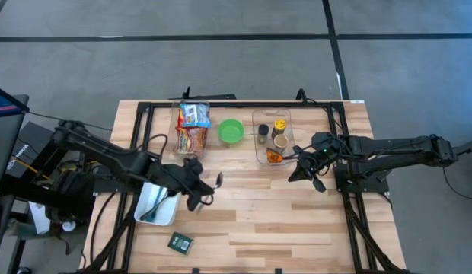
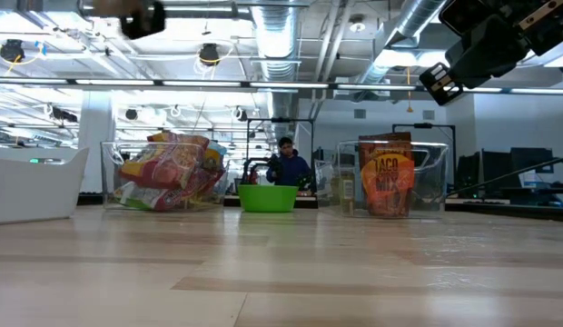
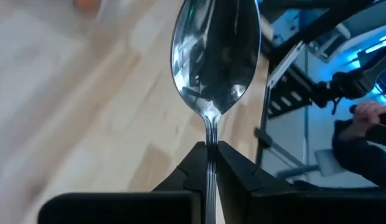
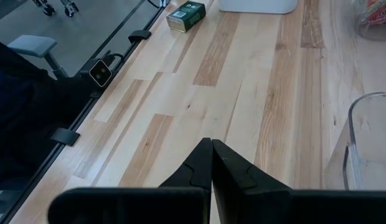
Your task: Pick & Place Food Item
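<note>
Left gripper clenched on a spoon, handle pinched between the fingers, bowl pointing straight out ahead, held in the air over the table just beside the white bin. Right gripper clenched empty, hovering just off the clear spice bin. Green bowl lies beyond the spoon, between the two clear bins; left arm is nearer. Count: one spoon, one green bowl, two clear bins, one white bin, one green box, snack bags bunched, count unclear
</note>
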`<state>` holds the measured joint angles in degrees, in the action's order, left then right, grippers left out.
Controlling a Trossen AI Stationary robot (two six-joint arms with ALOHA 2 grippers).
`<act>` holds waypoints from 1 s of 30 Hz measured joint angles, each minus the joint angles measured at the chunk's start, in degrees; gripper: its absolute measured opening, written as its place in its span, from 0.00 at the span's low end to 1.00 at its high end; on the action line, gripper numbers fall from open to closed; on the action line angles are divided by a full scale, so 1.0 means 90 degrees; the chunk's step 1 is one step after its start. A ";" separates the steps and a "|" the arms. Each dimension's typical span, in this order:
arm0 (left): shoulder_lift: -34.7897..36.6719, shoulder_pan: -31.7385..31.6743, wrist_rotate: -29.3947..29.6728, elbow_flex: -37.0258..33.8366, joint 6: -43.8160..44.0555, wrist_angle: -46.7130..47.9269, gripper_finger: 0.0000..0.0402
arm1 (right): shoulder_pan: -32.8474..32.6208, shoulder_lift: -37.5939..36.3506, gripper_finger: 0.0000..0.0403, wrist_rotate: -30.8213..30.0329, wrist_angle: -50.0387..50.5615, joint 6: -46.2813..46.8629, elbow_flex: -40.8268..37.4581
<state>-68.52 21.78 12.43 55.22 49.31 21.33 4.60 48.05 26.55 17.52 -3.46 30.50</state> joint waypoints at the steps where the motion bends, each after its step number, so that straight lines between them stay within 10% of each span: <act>1: 0.0061 0.0000 -0.0133 0.0000 0.0272 0.0198 0.03 | 0.0000 0.0000 0.00 -0.0001 0.0002 0.0000 0.0000; 15: 0.0206 0.0002 -0.1641 -0.0002 0.3525 0.3460 0.03 | 0.0000 0.0000 0.00 0.0000 0.0004 0.0000 0.0000; 30: 0.0206 0.0321 -0.0880 -0.0041 0.4267 0.5490 0.04 | 0.0000 0.0000 0.00 -0.0002 0.0011 0.0000 0.0000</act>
<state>-66.67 24.67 4.50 54.85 87.71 70.74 4.60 48.05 26.52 17.63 -3.46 30.50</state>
